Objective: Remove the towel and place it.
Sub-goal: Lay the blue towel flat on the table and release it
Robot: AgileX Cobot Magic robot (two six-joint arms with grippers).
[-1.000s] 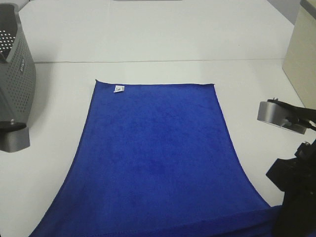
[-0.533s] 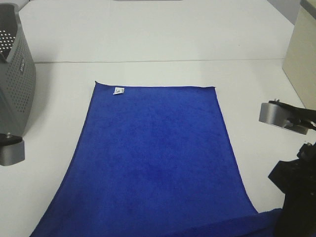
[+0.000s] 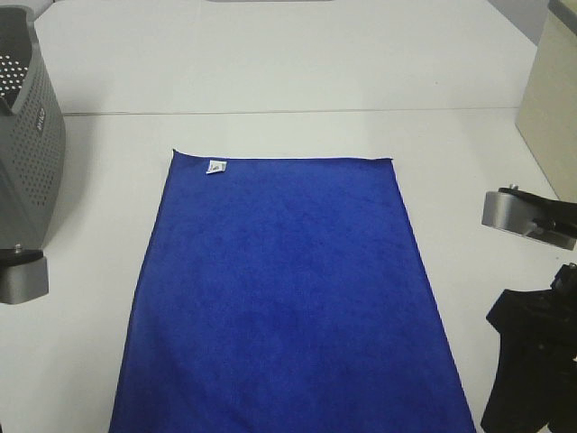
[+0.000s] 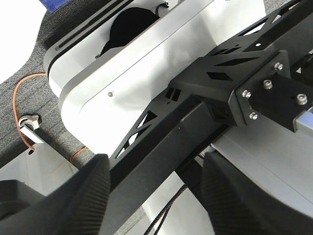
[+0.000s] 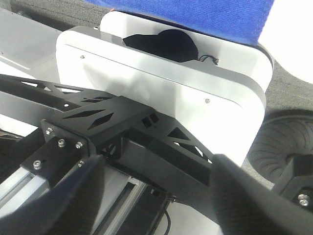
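Observation:
The royal-blue towel (image 3: 288, 289) lies flat on the white table (image 3: 270, 63), with its small white tag (image 3: 216, 166) at the far left corner and its near end running out of the view. A strip of it shows in the left wrist view (image 4: 54, 4) and in the right wrist view (image 5: 195, 12). My left gripper (image 4: 156, 196) is open and empty, its dark fingers (image 4: 73, 205) spread over the robot's frame. My right gripper (image 5: 156, 196) is open and empty too. Both arms show in the high view, left and right of the towel.
A grey perforated basket (image 3: 22, 135) stands at the left edge of the table. A beige box (image 3: 550, 90) stands at the far right. Grey arm joints show at the left (image 3: 22, 275) and at the right (image 3: 527, 216). Both wrist views show the white robot base and black frame.
The folded strip at the towel's near right corner is gone and the near end now lies straight and narrower. The right arm has drawn back toward the near right; the left joint has dropped lower.

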